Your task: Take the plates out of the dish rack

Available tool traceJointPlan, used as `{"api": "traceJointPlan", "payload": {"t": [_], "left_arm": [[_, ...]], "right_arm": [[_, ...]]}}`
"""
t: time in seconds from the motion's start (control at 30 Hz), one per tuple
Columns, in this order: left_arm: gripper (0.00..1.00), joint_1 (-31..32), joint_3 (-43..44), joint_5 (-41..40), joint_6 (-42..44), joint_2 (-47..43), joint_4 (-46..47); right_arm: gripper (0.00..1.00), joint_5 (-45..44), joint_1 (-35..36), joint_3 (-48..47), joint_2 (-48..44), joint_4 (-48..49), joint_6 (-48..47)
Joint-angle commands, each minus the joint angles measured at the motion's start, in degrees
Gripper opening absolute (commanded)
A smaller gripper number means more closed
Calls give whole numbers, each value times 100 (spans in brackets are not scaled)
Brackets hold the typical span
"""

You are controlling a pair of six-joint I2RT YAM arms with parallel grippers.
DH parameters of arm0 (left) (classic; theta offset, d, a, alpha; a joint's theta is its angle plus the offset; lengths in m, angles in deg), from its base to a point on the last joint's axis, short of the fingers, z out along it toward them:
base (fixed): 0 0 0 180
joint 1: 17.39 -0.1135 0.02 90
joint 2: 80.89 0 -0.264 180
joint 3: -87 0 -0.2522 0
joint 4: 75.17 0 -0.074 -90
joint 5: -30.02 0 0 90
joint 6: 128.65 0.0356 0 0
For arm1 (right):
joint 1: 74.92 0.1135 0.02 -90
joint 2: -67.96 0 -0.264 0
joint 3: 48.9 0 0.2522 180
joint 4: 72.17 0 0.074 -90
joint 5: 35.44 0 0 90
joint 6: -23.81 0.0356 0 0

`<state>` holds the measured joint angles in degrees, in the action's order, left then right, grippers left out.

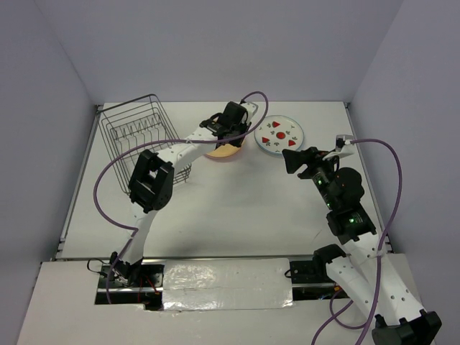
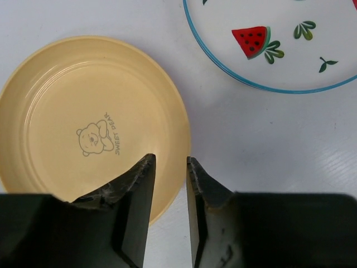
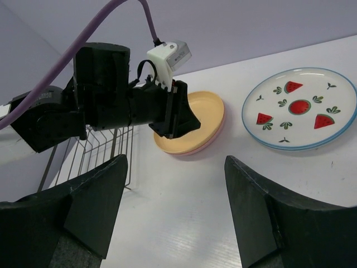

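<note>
The yellow-orange plate [image 2: 83,123], printed with a small bear, lies flat on top of the pink plate [image 3: 202,149], right of the dish rack [image 1: 136,133]. Only the pink plate's rim shows. The white plate with red watermelon marks [image 1: 280,135] lies flat on the table further right. My left gripper [image 2: 170,162] hovers over the yellow plate's right rim, jaws a narrow gap apart and holding nothing; it also shows in the top view [image 1: 227,136]. My right gripper [image 3: 175,159] is wide open and empty, above bare table in front of the white plate [image 3: 300,109].
The wire dish rack [image 3: 89,151] stands at the table's far left and no plates show in it. Purple cables loop over both arms. White walls close in the table on three sides.
</note>
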<state>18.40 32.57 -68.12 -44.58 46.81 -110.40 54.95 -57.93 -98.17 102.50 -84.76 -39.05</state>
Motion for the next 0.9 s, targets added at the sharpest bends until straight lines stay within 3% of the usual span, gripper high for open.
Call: {"api": "traceJointPlan", "payload": {"t": [0.0,0.17,0.43,0.5,0.6,0.87], "left_arm": [[42,51,262,-135,75,115,100],[54,60,236,-196,48,-25,21],[59,60,-387,-83,-355,-965,2],[63,60,-957,267,-522,-1570,318],[98,68,-1853,489,-759,-2484,942],[99,165,-4172,-82,-1488,-4952,2103]], "right_arm": [[77,-161,-30,26,-123,6,-86],[78,-126,-38,26,-115,24,-86],[85,85,-38,-421,569,-397,11],[92,172,-47,-579,685,-582,46],[100,436,-38,-650,703,-565,72],[100,393,-29,-1230,728,-1556,301]]}}
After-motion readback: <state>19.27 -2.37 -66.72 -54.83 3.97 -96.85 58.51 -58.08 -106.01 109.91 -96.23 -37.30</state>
